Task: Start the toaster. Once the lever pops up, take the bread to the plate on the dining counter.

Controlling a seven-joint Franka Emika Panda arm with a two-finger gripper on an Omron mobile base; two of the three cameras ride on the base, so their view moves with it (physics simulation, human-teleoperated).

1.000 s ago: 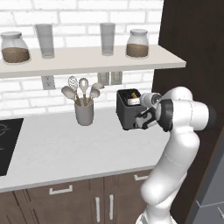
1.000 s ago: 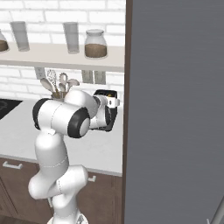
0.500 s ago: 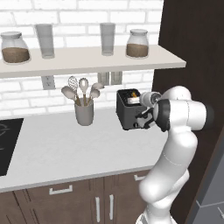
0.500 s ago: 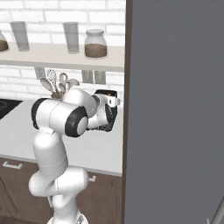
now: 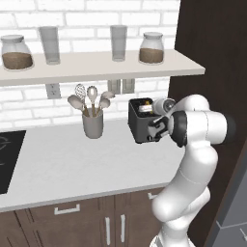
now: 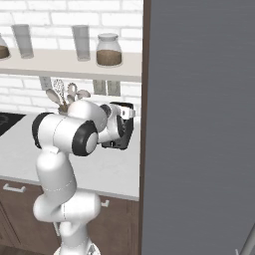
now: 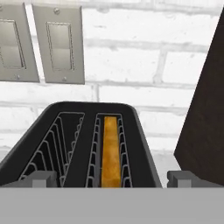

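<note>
Hand view finds the gripper (image 7: 111, 178) spread wide and empty over the toaster (image 7: 78, 144), bread (image 7: 111, 151) seated in one slot; pressing the lever squarely down should start it.

The white jointed robot arm (image 6: 67, 149) with dark bands at its joints rises at lower left and bends toward the small black boxy toaster (image 6: 119, 130), covering most of its left side. The toaster stands on the pale grey tabletop (image 6: 107, 172), near the white brick wall. Just left of it, pale utensils (image 6: 64, 94) stick up behind the arm. Above, a light shelf (image 6: 74, 64) carries two tall grey glasses (image 6: 81, 42) and a lidded glass jar (image 6: 109, 50) with brown contents. A tall grey panel (image 6: 199, 124) with a dark brown edge stands right of the toaster.
</note>
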